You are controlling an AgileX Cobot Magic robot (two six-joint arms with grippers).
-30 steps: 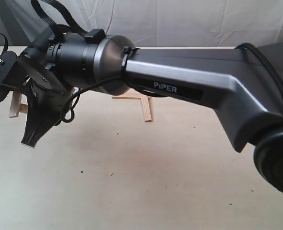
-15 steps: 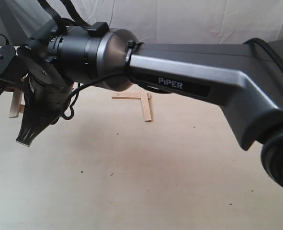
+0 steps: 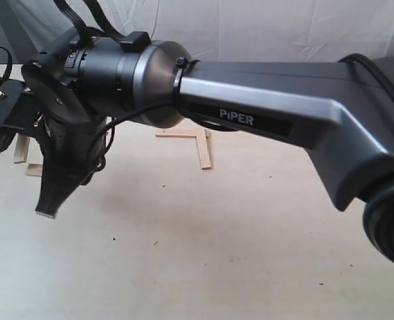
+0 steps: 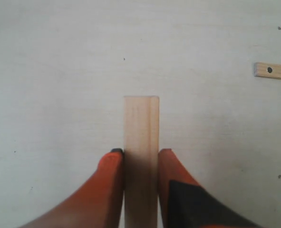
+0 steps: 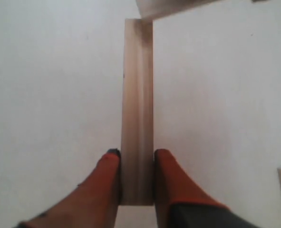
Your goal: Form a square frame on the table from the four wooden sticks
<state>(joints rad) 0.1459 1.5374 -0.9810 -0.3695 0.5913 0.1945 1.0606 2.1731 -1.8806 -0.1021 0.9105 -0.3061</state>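
The left pincer [image 4: 140,154] is clamped on the sides of one pale, flat, thin wooden stick [image 4: 140,123] over the pale cream wood-grain bench [image 4: 59,71], with a holed pale wooden strip [image 4: 272,71] lying apart from it. The right pincer [image 5: 137,154] is clamped the same way on a second pale wooden stick [image 5: 138,95], whose far end reaches another strip's end [image 5: 173,5]; I cannot tell whether they touch. In the exterior view the right arm's dark grey body [image 3: 263,113] sweeps from three o'clock to nine o'clock and hides much of the bench, leaving a joined corner pair of strips [image 3: 203,152] just below it near the middle of the picture and pale stick ends [image 3: 21,150] at nine o'clock.
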